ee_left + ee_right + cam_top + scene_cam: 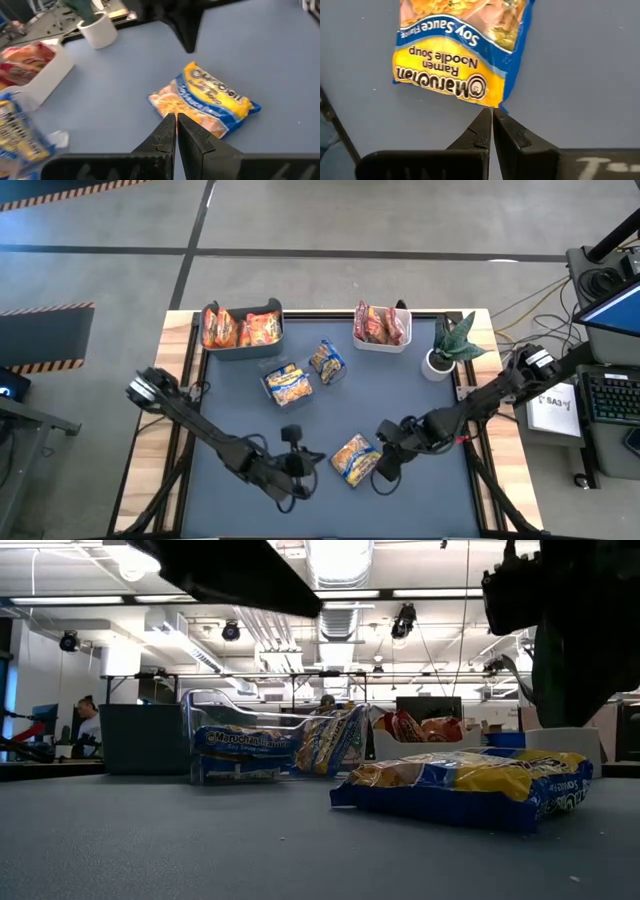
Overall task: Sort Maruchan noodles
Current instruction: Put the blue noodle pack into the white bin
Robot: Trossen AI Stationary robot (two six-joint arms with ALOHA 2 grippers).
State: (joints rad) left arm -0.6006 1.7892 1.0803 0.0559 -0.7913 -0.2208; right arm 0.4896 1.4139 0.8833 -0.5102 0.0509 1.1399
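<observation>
Noodle packet right at the right gripper tips: glossy crinkled plastic film, printed. Gripper fingers matt black, look like plastic. Table mat under both grippers smooth, matt blue-grey; wooden edge beyond. White bin farther off: smooth, matt plastic.

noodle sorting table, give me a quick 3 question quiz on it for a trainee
1. True or false: the blue-yellow packet lying between the two arms is already inside a bin.
2. Which colour of packets fills the white bin beside the potted plant? A) dark red B) blue-yellow C) orange
3. Fill in: both the left claw and the right claw have their fingers ____.

Key
1. False: it lies flat on the bare mat.
2. A: the orange ones sit in the teal bin, and a blue-yellow one is in the clear bin.
3. Shut, holding nothing.
</observation>
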